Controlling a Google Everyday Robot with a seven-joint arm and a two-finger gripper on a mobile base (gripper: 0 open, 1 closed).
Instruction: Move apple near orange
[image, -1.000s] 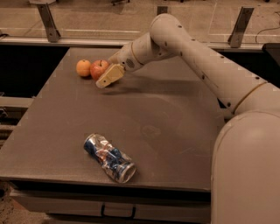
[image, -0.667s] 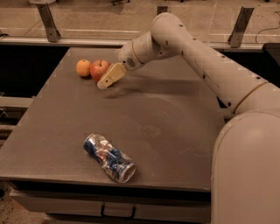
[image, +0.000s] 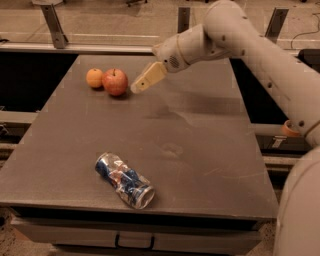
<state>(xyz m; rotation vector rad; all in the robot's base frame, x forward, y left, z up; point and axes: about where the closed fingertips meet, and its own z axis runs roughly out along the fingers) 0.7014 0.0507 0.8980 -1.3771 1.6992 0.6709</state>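
The red apple (image: 115, 81) with a short stem sits on the grey table (image: 210, 150) at the far left. The smaller orange (image: 94, 78) lies right beside it on its left, touching or nearly so. My gripper (image: 140, 86) hangs just to the right of the apple, a little above the table, apart from the fruit and holding nothing. The arm reaches in from the upper right.
A crushed blue and white can (image: 125, 180) lies on its side near the table's front edge. A metal rail (image: 75, 47) runs behind the table. The table has a drawer handle (image: 134, 242) on its front.
The gripper has drawn back to the right and slightly up, away from the apple. The apple and orange have stayed in place side by side.
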